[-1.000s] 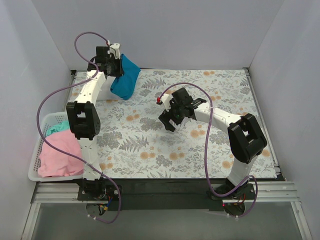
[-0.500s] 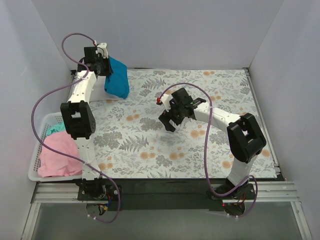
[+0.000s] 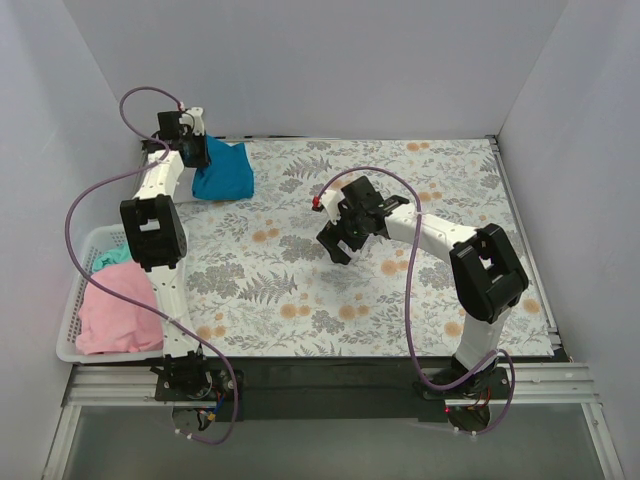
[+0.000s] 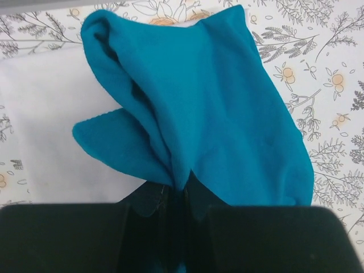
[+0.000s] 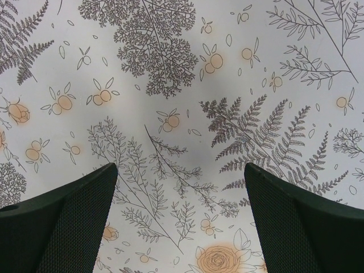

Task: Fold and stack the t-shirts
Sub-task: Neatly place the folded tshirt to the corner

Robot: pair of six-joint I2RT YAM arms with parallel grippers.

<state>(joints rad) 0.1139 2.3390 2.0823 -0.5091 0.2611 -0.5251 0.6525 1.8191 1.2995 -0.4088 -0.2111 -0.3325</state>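
Floral-print table point(image 3: 400, 300) with plain white walls around it, pretty bare setup. The left gripper point(image 3: 197, 153) is way out at the far-left corner, pinched shut on a bunched edge of the teal t-shirt point(image 3: 225, 172). On the left wrist cam the cloth fans out from between the fingers point(image 4: 145, 207) and drapes down partly over a white t-shirt point(image 4: 40, 114) lying flat, partly over the print. The right gripper point(image 3: 338, 246) hangs over the middle of the table, well apart from the teal t-shirt, jaws spread wide with nothing between them but ferns and flowers. The basket point(image 3: 75, 290) off the table's left edge holds a pink t-shirt point(image 3: 115, 310) with a mint t-shirt point(image 3: 115, 255) behind it.
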